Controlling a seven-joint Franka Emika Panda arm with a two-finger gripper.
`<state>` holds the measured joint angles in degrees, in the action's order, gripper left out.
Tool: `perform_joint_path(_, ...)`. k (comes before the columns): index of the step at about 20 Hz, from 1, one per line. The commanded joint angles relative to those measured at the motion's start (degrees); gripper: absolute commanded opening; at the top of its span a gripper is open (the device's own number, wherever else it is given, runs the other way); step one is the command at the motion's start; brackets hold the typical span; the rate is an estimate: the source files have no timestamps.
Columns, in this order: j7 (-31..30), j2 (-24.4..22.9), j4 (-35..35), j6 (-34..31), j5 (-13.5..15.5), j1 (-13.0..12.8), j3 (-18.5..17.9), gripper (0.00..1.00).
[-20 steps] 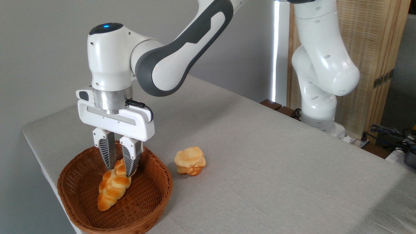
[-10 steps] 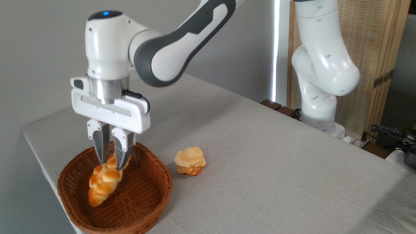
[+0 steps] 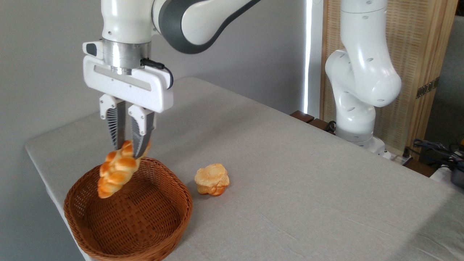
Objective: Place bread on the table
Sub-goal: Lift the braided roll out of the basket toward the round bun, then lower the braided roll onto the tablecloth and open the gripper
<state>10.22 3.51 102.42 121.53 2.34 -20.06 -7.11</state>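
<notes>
One grey-clothed table point(image 3: 290, 174), grey wall point(image 3: 43, 54), wooden screen point(image 3: 427, 54)

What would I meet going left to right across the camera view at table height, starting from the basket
Wicker basket with the braided bread held above it by the gripper → small round bun on the table → the robot's white base behind the table, right of centre.

I am raising the claw point(image 3: 127, 152), lifting the bread point(image 3: 116, 169) out of the basket point(image 3: 159, 221), now hanging above it.
</notes>
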Motion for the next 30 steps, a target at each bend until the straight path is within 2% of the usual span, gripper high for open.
perform_joint_path(1, 6.98, -4.47, 3.22, -5.85, 0.03, -0.42, 0.08, 0.48)
perform_joint_path(5, 14.9, -8.34, 6.38, -14.46, 0.29, -1.47, 0.26, 0.48)
perform_joint_path(7, 16.41, -10.01, 8.75, -16.4, 0.38, -2.09, 0.26, 0.5)
perform_joint_path(9, 17.46, -11.33, 11.04, -17.63, 0.38, -3.75, 0.26, 0.52)
perform_joint_path(11, 17.9, -11.69, 12.71, -17.64, 0.38, -5.34, 0.17, 0.62)
perform_joint_path(12, 17.91, -11.78, 13.16, -17.73, 0.38, -5.69, 0.17, 0.73)
perform_joint_path(14, 17.99, -11.78, 13.69, -17.64, 0.38, -5.87, 0.26, 0.83)
perform_joint_path(15, 17.99, -11.69, 13.86, -17.64, 0.38, -6.04, 0.17, 0.99)
perform_joint_path(30, 17.99, -11.86, 13.43, -16.24, 0.12, -6.22, -0.09, 1.0)
